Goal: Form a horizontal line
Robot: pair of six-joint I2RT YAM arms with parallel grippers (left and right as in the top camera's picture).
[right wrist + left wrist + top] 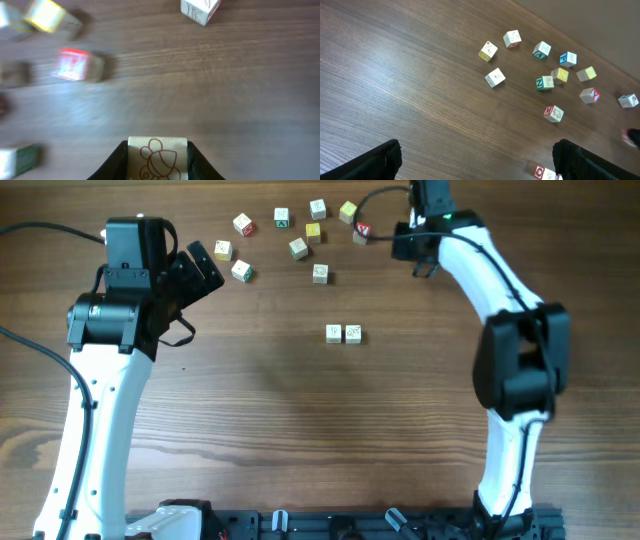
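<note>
Right gripper (157, 161) is pinching a bee cube (157, 154): a pale block with a red-brown bee outline on its face, squeezed between both black fingers (114, 167). It is off the table. Just past the fingertips, up and to the left, is a red-faced cube (72, 64). A yellow-topped cube (45, 14) lies beyond that, and a pale cube (200, 10) is farther ahead to the right.

Left gripper (212, 270) has its fingers (370, 162) spread wide with nothing between them. The scattered loose cubes (545, 82) lie ahead of its fingertips and none of them touches a finger.

The horizontal line (343, 333) is only two pale cubes, side by side with a small gap between them, out on bare table (260, 410). It is well apart from both pairs of fingers, and somewhat nearer the right gripper's (372, 235) fingertips than the left's.
</note>
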